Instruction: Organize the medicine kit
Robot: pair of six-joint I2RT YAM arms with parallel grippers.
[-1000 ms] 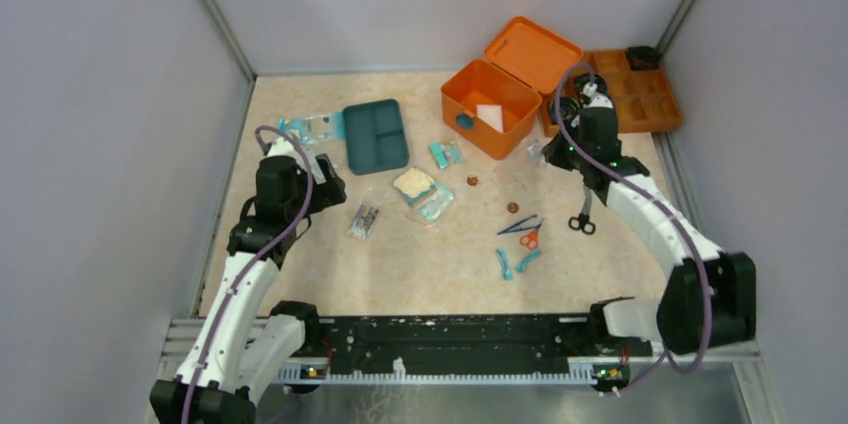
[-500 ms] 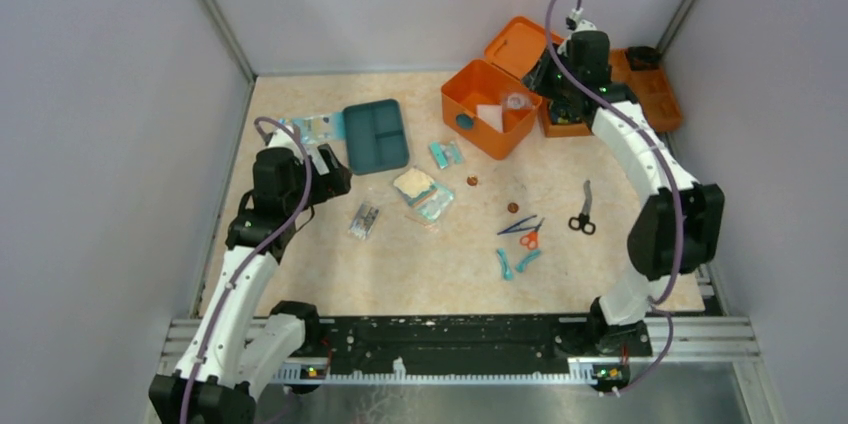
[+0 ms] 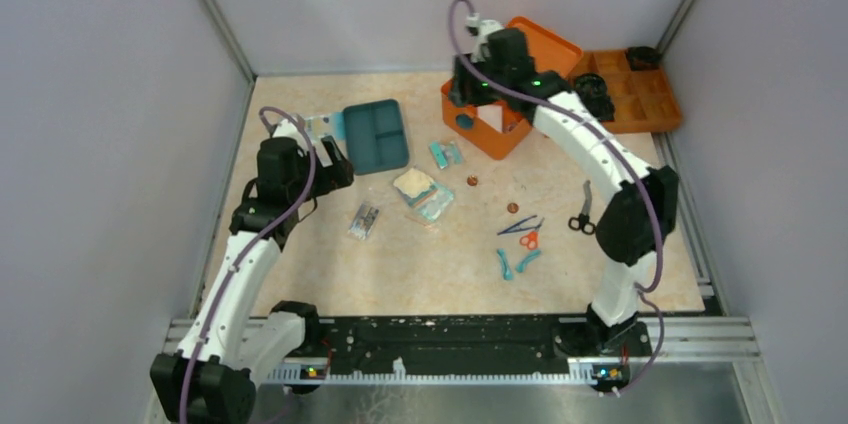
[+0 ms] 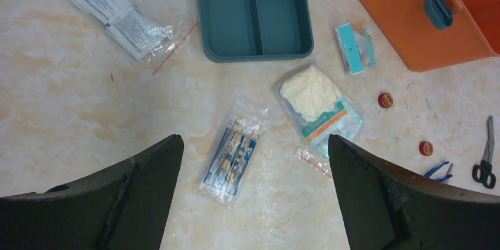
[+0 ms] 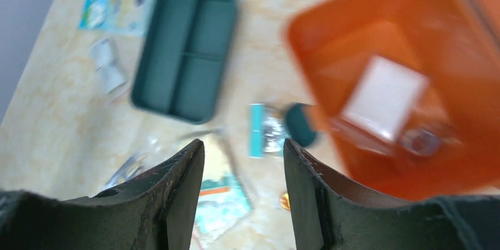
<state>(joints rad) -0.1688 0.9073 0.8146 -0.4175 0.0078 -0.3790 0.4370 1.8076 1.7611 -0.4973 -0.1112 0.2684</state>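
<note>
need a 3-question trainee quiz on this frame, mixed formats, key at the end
1. True or false: the medicine kit is closed.
2. What lies inside the kit? A) a white square item B) black scissors C) a swab pack
3. Fill in: the ___ hand is above the kit.
Key: 1 false, it stands open. 2 A. 3 right; the right hand is open and holds nothing.
</note>
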